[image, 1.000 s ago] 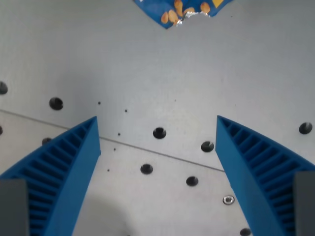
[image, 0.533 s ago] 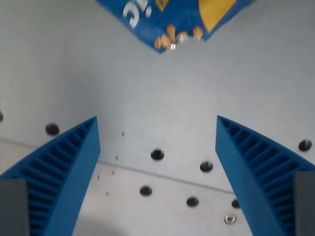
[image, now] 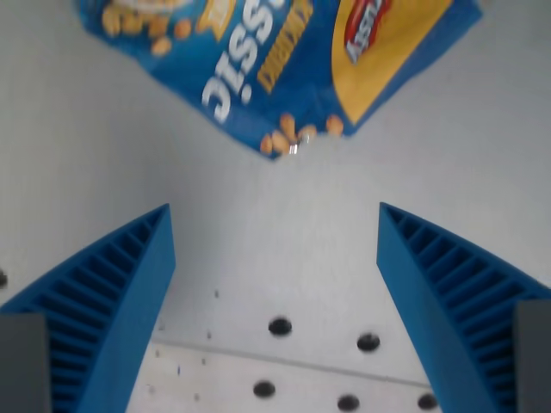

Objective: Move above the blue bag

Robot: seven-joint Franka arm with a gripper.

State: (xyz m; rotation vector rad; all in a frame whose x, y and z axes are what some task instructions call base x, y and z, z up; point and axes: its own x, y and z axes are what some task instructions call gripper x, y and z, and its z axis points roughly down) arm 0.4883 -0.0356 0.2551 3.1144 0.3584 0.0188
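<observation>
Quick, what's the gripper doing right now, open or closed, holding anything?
Gripper: open, jaws spread wide, holding nothing; only bare table between the fingers, and the blue bag lies ahead, at the top of the wrist view.

A pale grey bench top (image: 275, 215) fills the background, matte and evenly lit, with only a soft brighter patch near the middle and no hard shadows. A thin seam (image: 284, 364) crosses the surface low in the wrist view, running nearly level from left to right. Round dark holes (image: 279, 326) dot the metal on both sides of that seam, and tiny dark specks (image: 215, 293) lie scattered nearby. No bench edge, wall or floor shows.
</observation>
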